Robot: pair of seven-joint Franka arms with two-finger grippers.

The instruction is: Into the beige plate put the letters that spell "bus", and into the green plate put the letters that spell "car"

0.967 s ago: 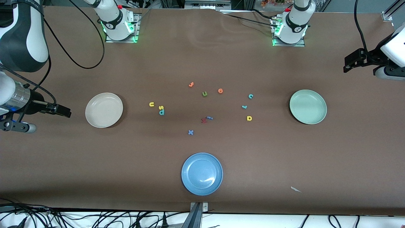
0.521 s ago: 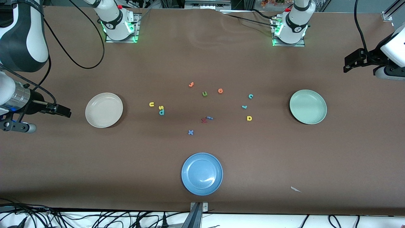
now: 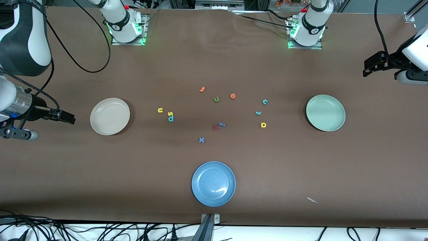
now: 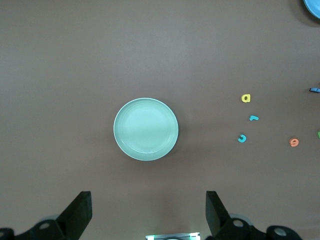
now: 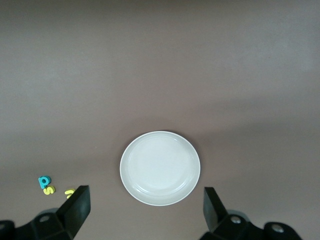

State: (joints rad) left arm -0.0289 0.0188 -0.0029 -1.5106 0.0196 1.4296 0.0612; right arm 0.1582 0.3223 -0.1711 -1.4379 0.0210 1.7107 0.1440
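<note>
Hanging wide open and empty, the right tool (image 3: 67, 117) is waiting at the right arm's end of the table, just beside the beige plate (image 3: 110, 116); the yellow "u" (image 3: 160, 110), yellow-green "s" (image 3: 170, 113) and teal "b" (image 3: 171, 118) are lying past that plate toward the table's middle, so this arm is the nearer one. The left tool (image 3: 367, 68), likewise open and empty, is idling near its own table edge, with the green plate (image 3: 325, 112) between it and the teal "c" (image 3: 264, 101), teal "r" (image 3: 258, 113) and yellow "a" (image 3: 263, 125). Flat brown table, most letters lying well apart, but "s" touching "b".
</note>
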